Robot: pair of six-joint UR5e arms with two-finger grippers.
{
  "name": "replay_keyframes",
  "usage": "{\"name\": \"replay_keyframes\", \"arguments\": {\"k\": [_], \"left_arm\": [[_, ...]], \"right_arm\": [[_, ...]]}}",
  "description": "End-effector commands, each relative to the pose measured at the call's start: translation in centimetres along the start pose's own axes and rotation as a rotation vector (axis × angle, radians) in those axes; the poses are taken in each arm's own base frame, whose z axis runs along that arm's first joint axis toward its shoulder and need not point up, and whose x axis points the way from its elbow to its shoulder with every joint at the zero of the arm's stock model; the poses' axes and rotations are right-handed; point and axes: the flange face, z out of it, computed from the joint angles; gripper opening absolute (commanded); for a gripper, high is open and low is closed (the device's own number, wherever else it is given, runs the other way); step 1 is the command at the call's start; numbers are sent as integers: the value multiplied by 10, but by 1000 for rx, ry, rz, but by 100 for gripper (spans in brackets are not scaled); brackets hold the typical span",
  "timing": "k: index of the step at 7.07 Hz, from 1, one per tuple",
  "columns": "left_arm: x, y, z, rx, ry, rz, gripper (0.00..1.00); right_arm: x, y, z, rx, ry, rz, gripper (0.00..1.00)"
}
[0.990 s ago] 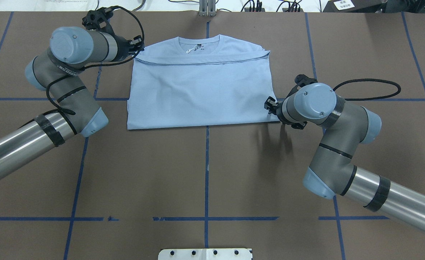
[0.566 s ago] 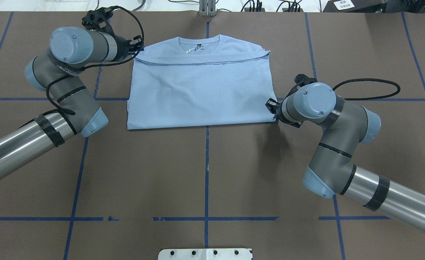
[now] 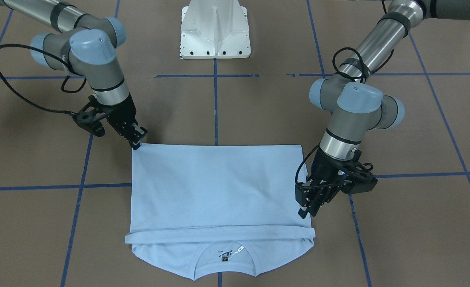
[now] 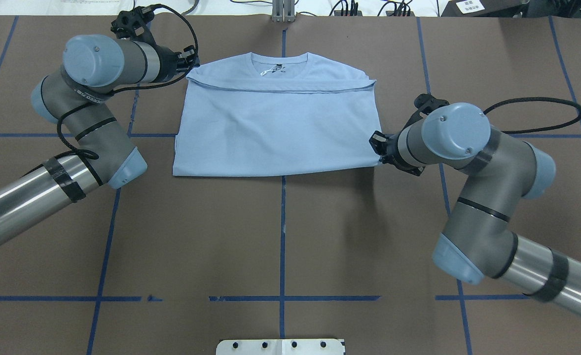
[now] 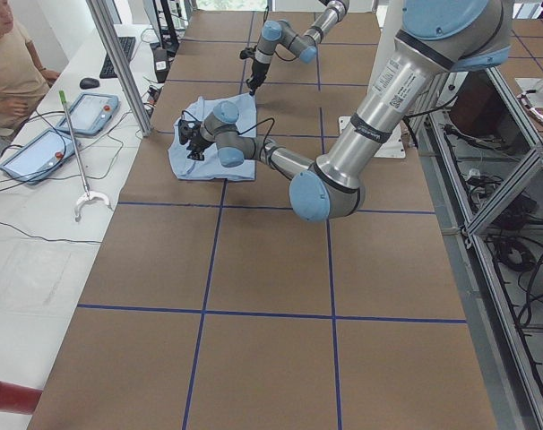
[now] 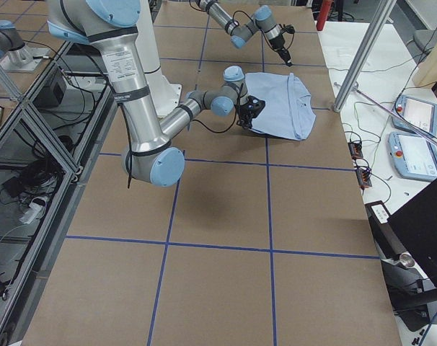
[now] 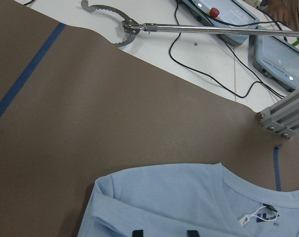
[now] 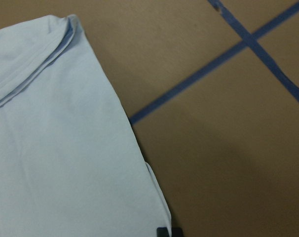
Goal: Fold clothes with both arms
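Since 0.6 s ago: right claw (image 4: 468, 162) has closed and risen, and the T-shirt's near-right corner went with it. Collar (image 4: 279, 61) and folded-over band (image 4: 280, 90) slid right and away from the far edge; the near-left corner stayed put

- Nearest: white pedestal base (image 4: 280, 346), then a wide strip of bare brown worktop (image 4: 280, 236) crossed by blue tape lines (image 4: 282, 222)
- Shirt lies in the far half, across the centre tape line, its near-right corner lifted. Near hem curves up to that corner, and there is bare worktop on both flanks
- Right claw (image 3: 138, 140) is at the near-right hem corner. In the wrist view its fingertips (image 8: 163, 232) sit almost together on that corner, pinching the cloth
- Left arm (image 4: 88, 93) reaches the far-left shoulder, with the left claw (image 3: 306, 209) at the end of the folded band. Its fingertips (image 7: 137, 232) show a visible gap over the cloth; cannot tell if it actually has a grip
- White neck tag (image 4: 267, 72) faces up inside the collar, and only a narrow margin of worktop lies beyond it
- Past that edge: metal post (image 4: 283, 12), cables, and a white bench (image 5: 38, 224) with a reach-grabber tool (image 7: 189, 28) and control pendants (image 7: 278, 54)
- A person (image 5: 7, 63) sits at the bench; aluminium framing runs behind the robot
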Motion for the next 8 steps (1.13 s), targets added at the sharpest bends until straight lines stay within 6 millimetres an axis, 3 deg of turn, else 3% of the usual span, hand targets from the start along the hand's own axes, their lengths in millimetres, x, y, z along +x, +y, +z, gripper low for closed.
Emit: {"name": "replay_keyframes", "arguments": {"k": [1, 2, 3, 4, 5, 6, 7, 8], "left_arm": [[20, 36, -53, -89, 99, -36, 46], [22, 43, -62, -163, 116, -66, 55], [28, 49, -66, -187, 127, -103, 61], [35, 56, -74, -237, 130, -156, 66], [38, 78, -86, -297, 115, -214, 75], [46, 117, -99, -353, 69, -236, 75], [52, 144, -105, -384, -27, -293, 75], [49, 179, -119, -432, -78, -303, 75]], "right_arm": [[66, 92, -99, -168, 150, -69, 0], [95, 154, -123, -248, 252, -86, 0], [125, 219, -123, -313, 368, -138, 0], [147, 260, -119, -325, 427, -132, 62], [158, 283, -115, -277, 422, -148, 100], [155, 283, -115, -268, 402, -145, 100], [142, 267, -119, -249, 369, -102, 100], [102, 236, -129, -224, 280, -36, 100]]}}
